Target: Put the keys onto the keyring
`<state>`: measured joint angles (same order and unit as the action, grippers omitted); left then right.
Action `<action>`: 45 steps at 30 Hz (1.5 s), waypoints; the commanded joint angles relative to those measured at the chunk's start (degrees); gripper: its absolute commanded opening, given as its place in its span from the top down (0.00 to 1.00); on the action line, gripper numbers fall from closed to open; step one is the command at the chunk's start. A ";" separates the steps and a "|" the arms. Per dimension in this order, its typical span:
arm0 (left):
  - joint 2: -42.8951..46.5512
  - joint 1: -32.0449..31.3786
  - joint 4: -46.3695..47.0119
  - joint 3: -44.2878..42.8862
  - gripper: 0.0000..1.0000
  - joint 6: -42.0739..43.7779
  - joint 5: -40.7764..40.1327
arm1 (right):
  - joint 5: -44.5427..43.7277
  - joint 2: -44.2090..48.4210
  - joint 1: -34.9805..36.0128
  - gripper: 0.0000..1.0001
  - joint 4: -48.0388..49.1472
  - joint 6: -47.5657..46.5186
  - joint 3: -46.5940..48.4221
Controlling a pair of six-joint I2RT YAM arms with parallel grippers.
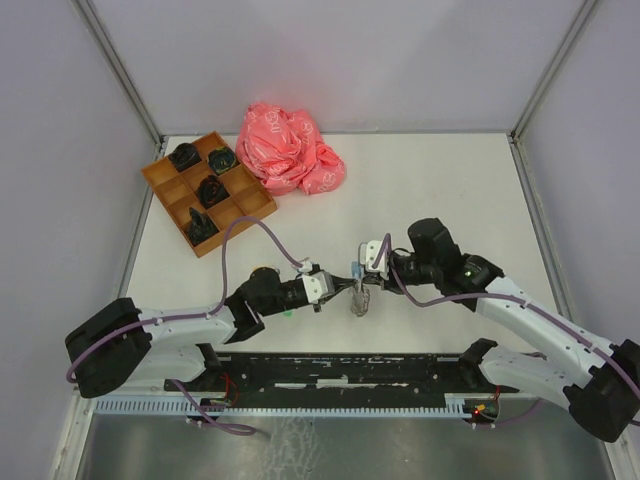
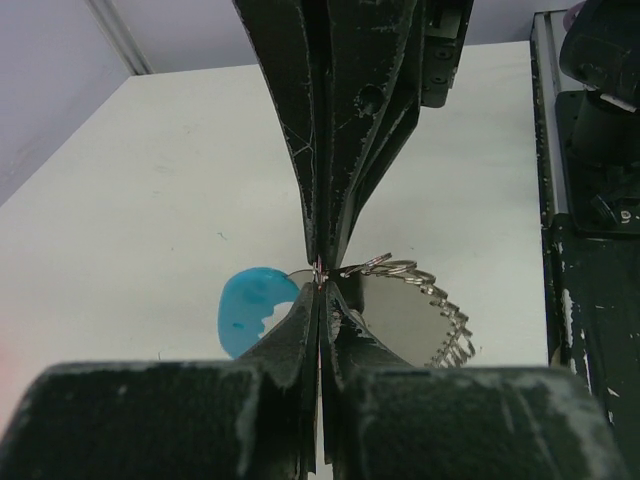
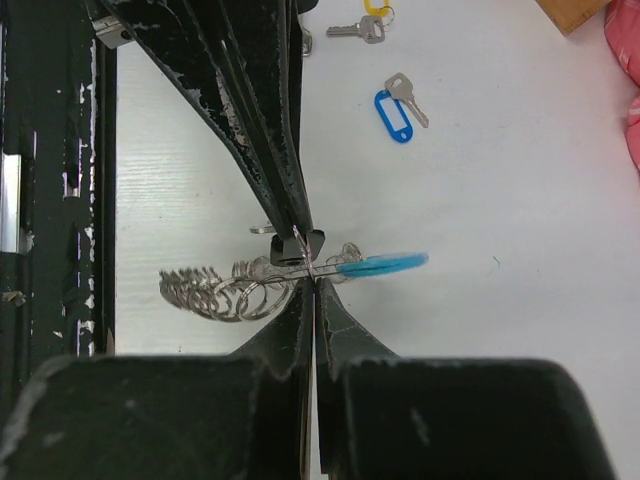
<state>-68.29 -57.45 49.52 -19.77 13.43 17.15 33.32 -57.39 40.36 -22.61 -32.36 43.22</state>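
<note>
The keyring [image 1: 360, 302] hangs above the table between both arms, held up by the two of them. In the left wrist view my left gripper [image 2: 320, 277] is shut on its thin wire, between the light blue segment [image 2: 248, 306] and the silvery chain loops [image 2: 445, 312]. My right gripper [image 3: 314, 276] is shut on the same wire from the other side, beside the blue segment [image 3: 385, 264] and the loops [image 3: 215, 290]. A key with a blue tag [image 3: 397, 108] and one with a yellow tag [image 3: 365, 24] lie loose on the table. A small black piece [image 3: 291, 249] sits behind the grip.
A wooden compartment tray [image 1: 160, 172] with dark items stands at the back left, with a crumpled pink bag [image 1: 290, 148] beside it. The black mounting rail [image 1: 340, 368] runs along the near edge. Grey walls enclose the white table [image 1: 450, 190].
</note>
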 commanded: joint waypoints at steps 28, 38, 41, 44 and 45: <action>1.05 -0.32 2.88 -1.16 0.97 -6.36 -4.76 | -0.37 -3.90 6.40 0.99 -2.97 -7.75 4.94; 2.49 -0.16 2.13 0.56 0.97 -8.14 -8.74 | -0.96 -2.38 6.39 0.99 -3.31 -8.00 3.64; 3.57 -0.23 1.38 1.53 0.97 -6.03 -7.17 | -2.28 -1.41 6.40 0.99 -3.76 -7.38 3.36; 4.34 -0.23 -0.61 2.33 0.97 -2.04 -5.77 | -3.41 -0.18 6.40 0.91 -4.53 -6.57 3.12; 4.72 -0.21 -1.60 2.38 0.97 -0.58 -5.30 | -3.82 0.27 6.44 0.89 -4.62 -6.38 2.99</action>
<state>-65.54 -57.89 46.85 -17.85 7.53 12.47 29.52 -59.37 46.26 -26.68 -39.92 46.72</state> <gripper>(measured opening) 0.027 0.071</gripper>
